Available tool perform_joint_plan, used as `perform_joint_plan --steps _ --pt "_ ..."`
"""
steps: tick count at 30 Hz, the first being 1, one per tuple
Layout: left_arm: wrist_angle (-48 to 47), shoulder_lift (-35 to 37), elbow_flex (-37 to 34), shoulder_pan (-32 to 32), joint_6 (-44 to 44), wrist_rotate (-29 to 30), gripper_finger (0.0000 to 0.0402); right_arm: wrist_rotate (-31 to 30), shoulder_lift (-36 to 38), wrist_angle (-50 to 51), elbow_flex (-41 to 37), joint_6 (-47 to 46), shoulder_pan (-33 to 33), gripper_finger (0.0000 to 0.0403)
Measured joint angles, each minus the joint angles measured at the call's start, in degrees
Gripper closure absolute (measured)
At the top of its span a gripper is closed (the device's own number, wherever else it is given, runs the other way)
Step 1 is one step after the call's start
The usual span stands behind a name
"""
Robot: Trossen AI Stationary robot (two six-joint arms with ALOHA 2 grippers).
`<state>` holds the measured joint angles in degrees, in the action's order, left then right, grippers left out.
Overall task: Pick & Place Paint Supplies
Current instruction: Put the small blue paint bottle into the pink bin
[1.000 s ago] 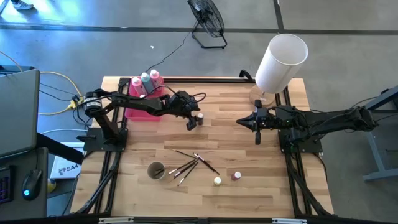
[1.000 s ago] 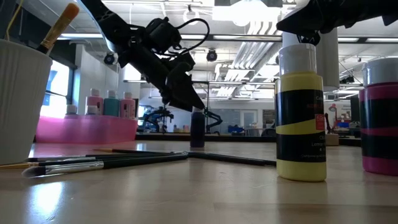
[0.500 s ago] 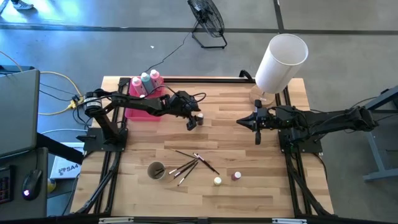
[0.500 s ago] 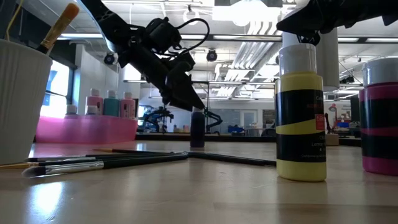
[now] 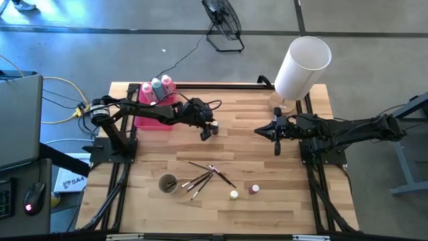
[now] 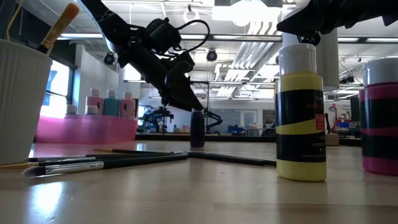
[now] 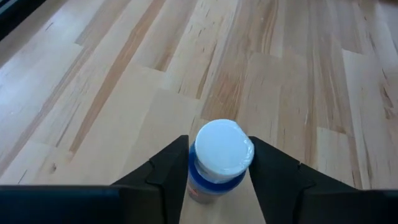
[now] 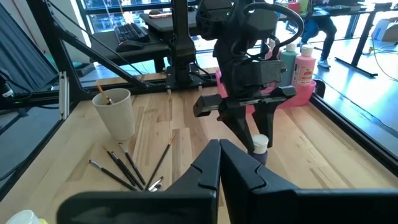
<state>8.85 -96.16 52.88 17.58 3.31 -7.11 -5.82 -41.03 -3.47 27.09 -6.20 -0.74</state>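
A small blue paint pot with a white cap (image 5: 215,126) stands by its base on the wood table, right of the pink tray (image 5: 148,119). My left gripper (image 5: 208,129) is shut on it; the left wrist view shows the pot (image 7: 221,155) between both fingers. Three squeeze bottles (image 5: 156,87) stand in the tray. Thin dark brushes (image 5: 204,175) lie near the table's front, beside a white cup (image 5: 168,183). A yellow pot (image 5: 233,195) and a magenta pot (image 5: 255,189) stand further right. My right gripper (image 5: 257,131) hovers shut, right of centre. My left gripper pinches the blue pot at its white cap (image 7: 222,148) between the two fingers, one on each side. The fingers (image 6: 186,93) come slanting down from above and from the table's left. The pot stays upright with its base (image 6: 197,144) on the table.
A big white cylinder (image 5: 302,67) stands at the far right corner. The cup (image 6: 22,99) holds a wooden-handled brush. In the low view the yellow pot (image 6: 301,115) and magenta pot (image 6: 379,118) stand close to the near edge. Bare wood lies between the two grippers.
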Motion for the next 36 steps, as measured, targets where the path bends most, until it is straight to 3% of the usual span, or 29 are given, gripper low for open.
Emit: perform_joint_plan --steps 9,29,36 --pt "0.0 0.0 0.0 0.0 0.0 0.0 0.028 0.0 0.0 0.0 0.0 0.0 0.0 0.0401" --pt "0.8 0.3 0.0 0.0 0.5 0.8 0.0277 0.0 0.0 0.3 0.0 0.0 0.0 0.0401" --pt "-3.1 5.0 0.0 0.0 0.4 4.0 0.0277 0.0 0.0 0.3 0.0 0.0 0.0 0.0401"
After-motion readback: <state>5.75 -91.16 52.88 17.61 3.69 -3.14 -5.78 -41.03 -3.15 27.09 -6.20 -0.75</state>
